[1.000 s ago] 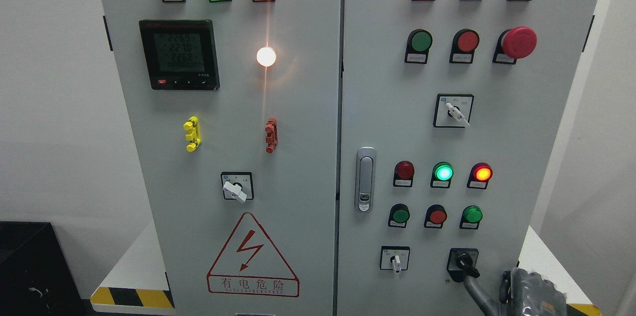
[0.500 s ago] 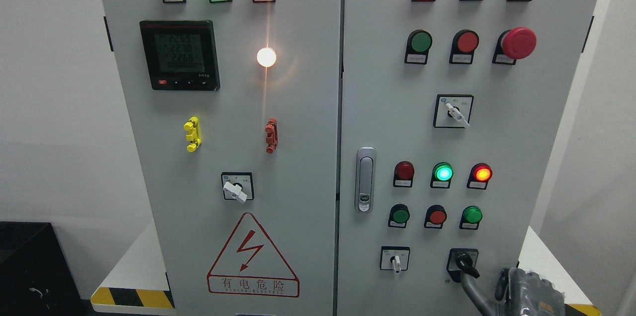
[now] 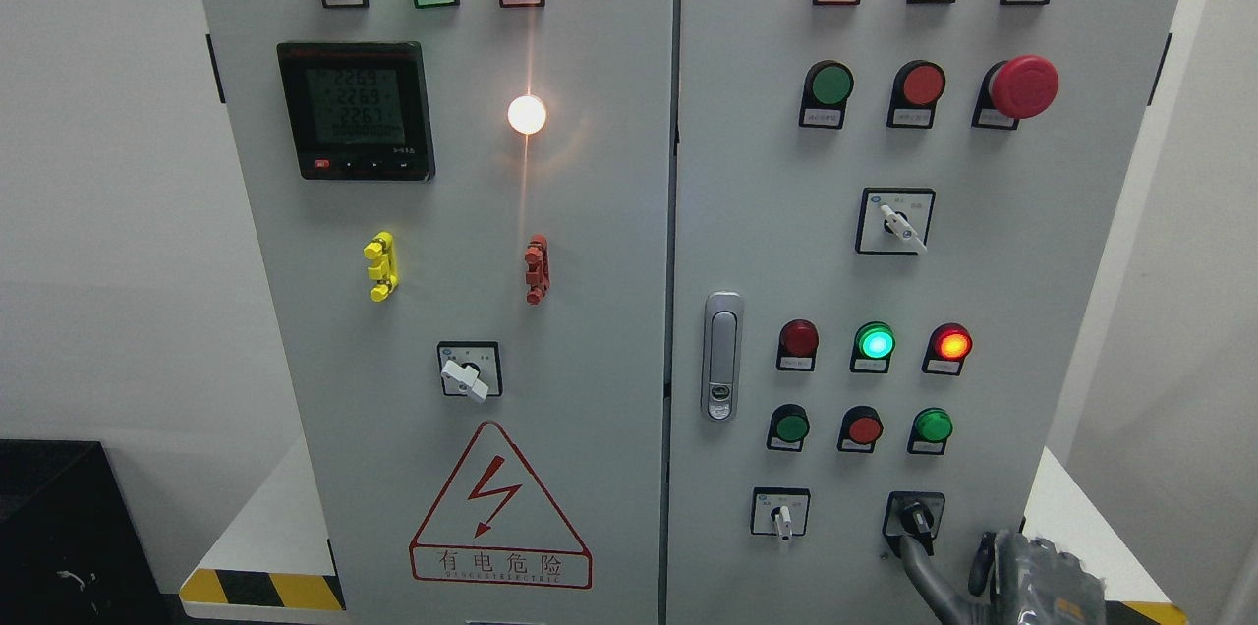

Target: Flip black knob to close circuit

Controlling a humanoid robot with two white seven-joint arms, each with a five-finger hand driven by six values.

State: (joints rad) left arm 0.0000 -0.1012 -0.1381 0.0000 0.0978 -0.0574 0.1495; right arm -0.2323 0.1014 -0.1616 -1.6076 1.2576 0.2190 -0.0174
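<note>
- Our black knob (image 3: 916,517) sits at the bottom right of the cabinet's right door (image 3: 943,261), just right of a small white selector switch (image 3: 781,517) and below the row of 3 push buttons.
- What has just changed: 1 second ago the knob's lever slanted down toward the lower right; now it points almost straight down, so we judge the knob has been turned part of a notch.
- Our right hand (image 3: 993,571) rises from the lower right corner, with 1 grey finger (image 3: 919,571) reaching up to the knob's lower end and seemingly touching it. It has shifted a little left with the lever.
- We cannot tell whether the rest of that hand is curled or spread; most of it lies below the frame, under a crinkled cover.
- Our left hand does not show.
- What this means: the flip looks underway, not finished. The lamps give no sign of a closed circuit: in the row of 3 above the knob the green lamp (image 3: 875,343) and red lamp (image 3: 952,344) glow as before and the dark red lamp (image 3: 798,337) stays unlit.
- Containers: the only one is the cabinet itself, both doors shut with the latch handle (image 3: 722,355) flat, so its contents are hidden.
</note>
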